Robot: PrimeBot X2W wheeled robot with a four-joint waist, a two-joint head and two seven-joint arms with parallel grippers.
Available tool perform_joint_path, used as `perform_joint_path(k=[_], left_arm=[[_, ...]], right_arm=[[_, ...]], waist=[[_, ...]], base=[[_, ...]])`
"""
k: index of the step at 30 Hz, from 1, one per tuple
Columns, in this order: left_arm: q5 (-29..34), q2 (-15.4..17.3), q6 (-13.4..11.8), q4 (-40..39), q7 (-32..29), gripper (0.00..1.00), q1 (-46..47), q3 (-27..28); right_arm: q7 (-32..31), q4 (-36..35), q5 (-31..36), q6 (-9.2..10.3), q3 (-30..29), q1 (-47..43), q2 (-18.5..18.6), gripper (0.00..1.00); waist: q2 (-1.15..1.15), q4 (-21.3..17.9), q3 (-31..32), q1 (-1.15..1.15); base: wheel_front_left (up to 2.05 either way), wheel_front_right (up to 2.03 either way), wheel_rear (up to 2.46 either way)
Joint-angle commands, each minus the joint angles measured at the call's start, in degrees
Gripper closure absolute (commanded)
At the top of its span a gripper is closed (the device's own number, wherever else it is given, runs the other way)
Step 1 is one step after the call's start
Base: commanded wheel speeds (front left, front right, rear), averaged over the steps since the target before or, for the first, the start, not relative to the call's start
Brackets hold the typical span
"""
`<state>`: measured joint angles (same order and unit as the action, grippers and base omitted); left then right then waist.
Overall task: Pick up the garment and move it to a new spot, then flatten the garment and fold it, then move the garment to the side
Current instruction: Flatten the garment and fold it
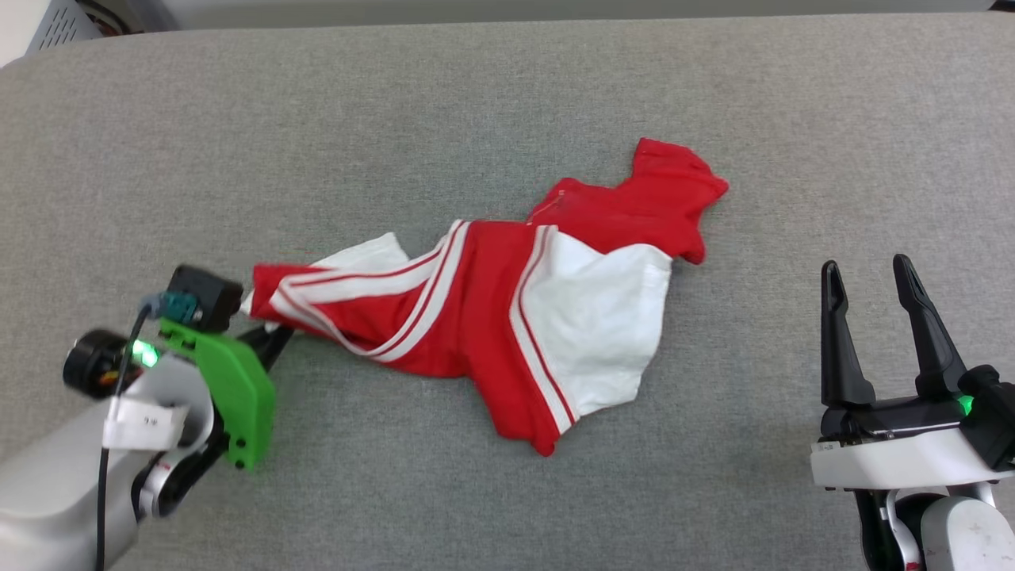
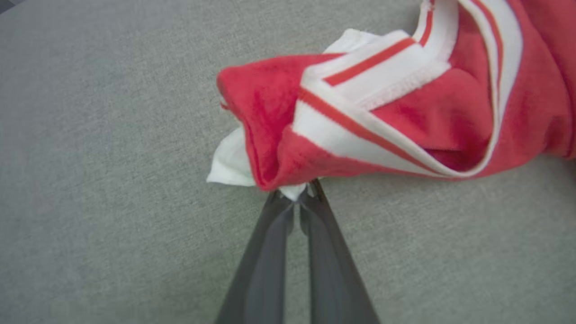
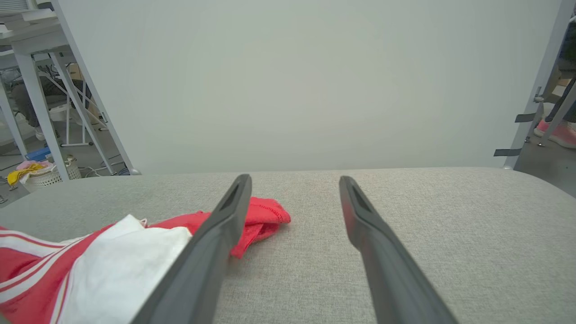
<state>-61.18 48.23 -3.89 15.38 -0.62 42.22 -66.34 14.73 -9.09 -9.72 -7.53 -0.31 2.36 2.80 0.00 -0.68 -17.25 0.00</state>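
Garment crumpled mid counter, twisted, white sleeve on top. Left gripper pinching just a sliver of white cloth at its left end, tips pressed almost together. Right gripper spread, empty, near right, well apart from cloth. Worry: bite super shallow, so cloth could slip out on lift. One-corner pull probably leaves it roped up, harder to flatten.
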Motion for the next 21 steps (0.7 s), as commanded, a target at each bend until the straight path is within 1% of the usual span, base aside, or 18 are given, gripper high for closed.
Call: perform_joint_path(k=[1,3,8,9,10,11,13,16,18,19,21], left_arm=[[-0.9,0.5,-0.8,1.1,0.4,1.00,-2.1,-0.1],[-2.3,0.1,-0.9,2.9,0.9,1.00,-4.2,-0.2],[-4.7,-3.1,0.2,7.2,2.6,1.00,-7.8,-0.6],[-4.7,-3.7,0.2,7.7,3.4,0.84,-8.1,-0.5],[-4.5,-4.5,0.0,8.2,4.9,0.11,-8.2,-0.3],[-4.2,-5.0,-0.4,8.6,6.4,0.00,-8.3,0.1],[-2.8,-6.1,-1.6,9.1,10.0,0.00,-8.4,0.7],[-0.2,-7.7,-5.1,9.0,14.3,0.00,-8.6,2.4],[2.8,-8.6,-8.3,8.3,15.3,0.00,-8.9,3.9],[3.9,-9.2,-9.5,7.7,15.5,0.00,-9.3,4.9],[7.9,-10.3,-12.1,4.8,15.6,0.00,-10.4,8.7]], right_arm=[[0.3,0.1,0.3,0.04,0.0,-0.1,0.1,0.00],[0.3,0.3,0.4,0.04,0.1,-0.1,0.1,0.00],[0.3,0.7,0.7,0.04,-0.3,-0.7,0.1,0.00],[0.3,0.8,0.8,0.04,-0.4,-0.8,0.1,0.00],[0.3,0.9,0.9,0.04,-0.5,-1.0,0.1,0.00],[0.3,0.9,1.1,0.04,-0.6,-1.1,0.1,0.00],[0.3,0.7,1.5,0.04,-1.1,-1.3,0.1,0.00],[0.3,0.0,2.6,0.04,-2.1,-1.4,0.1,0.00],[0.3,-0.7,3.5,0.04,-2.7,-1.2,0.1,0.00],[0.3,-1.0,4.1,0.04,-3.0,-1.1,0.1,0.00],[0.3,-1.8,5.2,0.04,-3.6,-0.8,0.1,0.00]], waist=[[0.00,0.2,-0.1,0.00],[0.00,0.2,-0.2,0.00],[0.00,0.6,0.8,0.00],[0.00,0.7,1.1,0.00],[0.00,1.0,1.7,0.00],[0.00,1.1,2.1,0.00],[0.00,1.5,3.2,0.00],[0.00,2.6,4.8,0.00],[0.00,3.3,5.8,0.00],[0.00,3.7,6.3,0.00],[0.00,4.6,7.1,0.00]], base=[[0.00,0.00,0.00],[0.00,0.00,0.00],[0.00,0.00,0.00],[0.00,0.00,0.00],[0.00,0.00,0.00],[0.00,0.00,0.00],[0.00,0.00,0.00],[0.00,0.00,0.00],[0.00,0.00,0.00],[0.00,0.00,0.00],[0.00,0.00,0.00]])
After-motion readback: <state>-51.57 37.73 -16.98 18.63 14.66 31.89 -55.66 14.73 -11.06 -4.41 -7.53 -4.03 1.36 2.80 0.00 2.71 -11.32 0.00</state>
